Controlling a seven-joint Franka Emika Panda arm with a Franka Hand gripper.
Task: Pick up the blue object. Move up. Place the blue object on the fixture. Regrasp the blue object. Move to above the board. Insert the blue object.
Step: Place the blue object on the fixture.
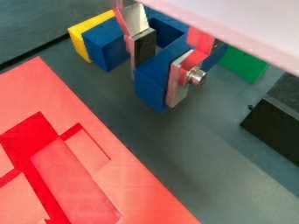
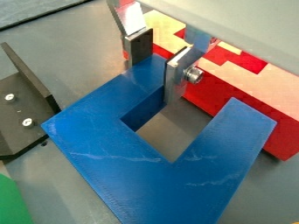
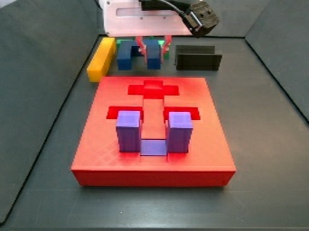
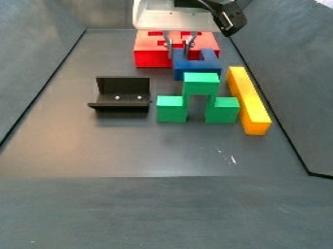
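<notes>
1. Blue object: is held above the floor beside the board; its prongs point toward the board's edge in a wrist view. In a side view the gripper partly hides it.
2. Gripper: fingers straddle one prong, clamped onto it.
3. Fixture: stands apart.

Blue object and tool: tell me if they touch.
Touching. In a wrist view, the tool fingers straddle one prong of the blue object, pads pressed against its sides.
</notes>
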